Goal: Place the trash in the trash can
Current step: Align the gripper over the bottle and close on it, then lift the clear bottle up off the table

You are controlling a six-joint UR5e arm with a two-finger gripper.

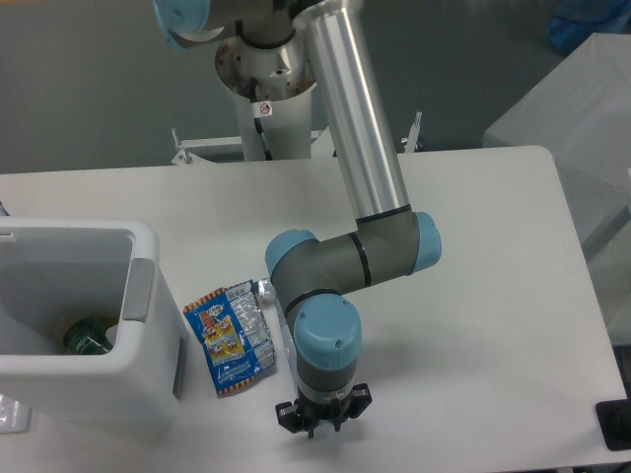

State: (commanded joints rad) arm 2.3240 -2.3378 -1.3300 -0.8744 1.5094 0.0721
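The blue snack wrapper (229, 337) lies flat on the white table, just right of the trash can. A clear plastic bottle (279, 317) lies beside the wrapper's right edge, and my arm's wrist covers part of it. The trash can (140, 258) is the white bin at the left edge, open at the top, with a grey handle panel on its right side. My gripper (320, 422) points straight down near the table's front edge, just right of the bottle's near end. Its fingers show below the wrist, and the jaws stand partly open.
A green and yellow item (87, 337) lies at the bottom of the bin. The arm's base column (266, 108) stands at the back of the table. A black object (615, 426) sits at the front right corner.
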